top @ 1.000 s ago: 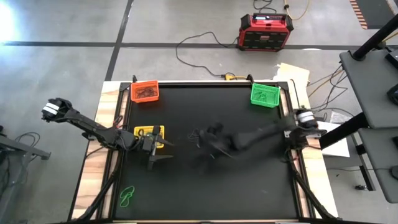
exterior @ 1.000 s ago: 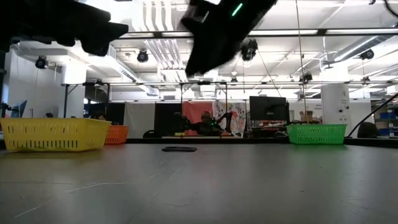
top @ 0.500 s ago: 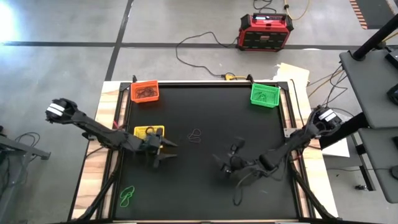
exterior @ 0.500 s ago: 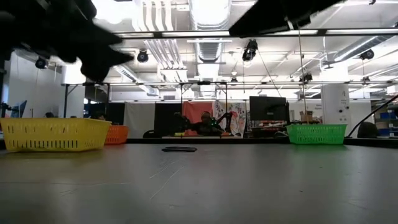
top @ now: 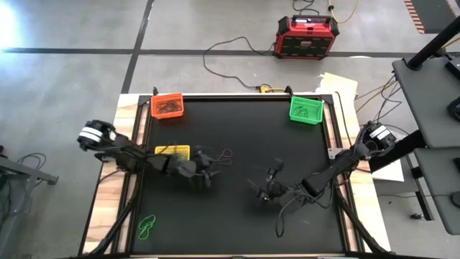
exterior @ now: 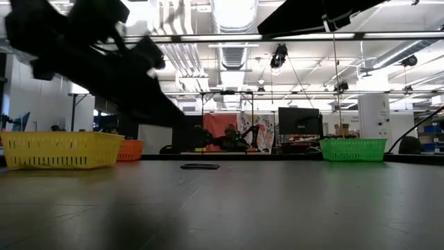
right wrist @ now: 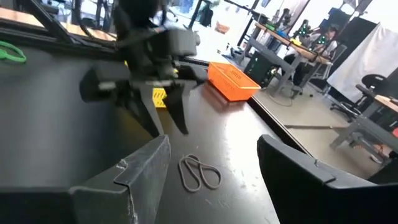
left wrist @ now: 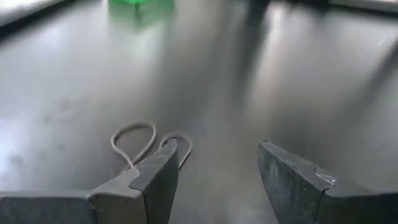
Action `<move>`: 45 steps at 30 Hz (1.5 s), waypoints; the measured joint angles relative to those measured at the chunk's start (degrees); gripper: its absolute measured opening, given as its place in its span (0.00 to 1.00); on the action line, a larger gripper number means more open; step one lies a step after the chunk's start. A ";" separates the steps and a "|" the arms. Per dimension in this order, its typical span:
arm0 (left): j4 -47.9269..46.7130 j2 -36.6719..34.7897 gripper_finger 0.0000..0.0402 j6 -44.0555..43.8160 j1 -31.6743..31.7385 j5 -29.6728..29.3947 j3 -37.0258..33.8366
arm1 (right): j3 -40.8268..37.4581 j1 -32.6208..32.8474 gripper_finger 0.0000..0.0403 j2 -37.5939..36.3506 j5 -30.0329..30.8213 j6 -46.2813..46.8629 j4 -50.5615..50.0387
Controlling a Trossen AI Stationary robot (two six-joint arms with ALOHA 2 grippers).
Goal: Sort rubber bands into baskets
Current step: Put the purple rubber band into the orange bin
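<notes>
A dark brownish rubber band [top: 225, 156], twisted into two loops, lies flat on the black table; it also shows in the left wrist view [left wrist: 148, 140], the right wrist view [right wrist: 199, 172] and the low view [exterior: 200, 167]. My left gripper [top: 208, 173] is open just left of it and nearer the table's near edge, with the band ahead of one fingertip [left wrist: 166, 155]. My right gripper [top: 257, 191] is open and empty to the band's right and nearer the near edge. The orange basket [top: 167, 106], green basket [top: 305, 109] and yellow basket [top: 172, 151] stand on the table.
Green rubber bands [top: 147, 226] lie at the table's near left corner. The orange basket holds dark bands. A red-and-black box [top: 307, 36] and cables lie on the floor beyond the far edge. Papers [top: 338, 86] lie off the right edge.
My right gripper has drawn back from the table's middle toward the near right, uncovering the dark band, then kept still. My left gripper has gone from beside the yellow basket toward the right, up to the dark band. The band has not moved.
</notes>
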 joint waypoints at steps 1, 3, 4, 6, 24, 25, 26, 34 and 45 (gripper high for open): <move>-2.62 0.79 0.50 -0.63 0.64 1.19 1.33 | -0.02 0.15 0.58 0.00 0.02 0.07 -0.11; -9.11 1.59 0.50 -1.02 1.84 2.29 3.47 | -0.02 0.22 0.58 0.01 0.04 0.12 -0.03; -11.49 2.15 0.50 -1.04 2.42 2.54 4.76 | -0.02 0.22 0.58 0.04 0.02 0.13 -0.02; -14.87 2.89 0.50 -0.63 3.51 2.73 6.00 | -0.02 0.22 0.58 0.04 0.02 0.15 -0.10; -11.32 12.03 0.44 4.33 14.87 12.14 8.31 | -0.34 -0.05 0.58 0.07 -0.19 1.14 0.32; -10.94 12.97 0.42 4.14 14.87 12.27 8.69 | -0.35 -0.05 0.58 0.07 -0.19 1.44 0.19; -10.76 13.87 0.40 3.88 14.86 12.27 8.93 | -0.38 -0.05 0.58 0.07 -0.21 1.66 0.08; -10.13 15.65 0.08 2.59 14.89 13.37 8.64 | -0.61 -0.05 0.58 0.09 -0.21 1.65 -0.19; -14.97 10.02 0.00 4.93 15.40 14.33 8.56 | -0.61 -0.05 0.58 0.13 -0.20 1.62 -1.31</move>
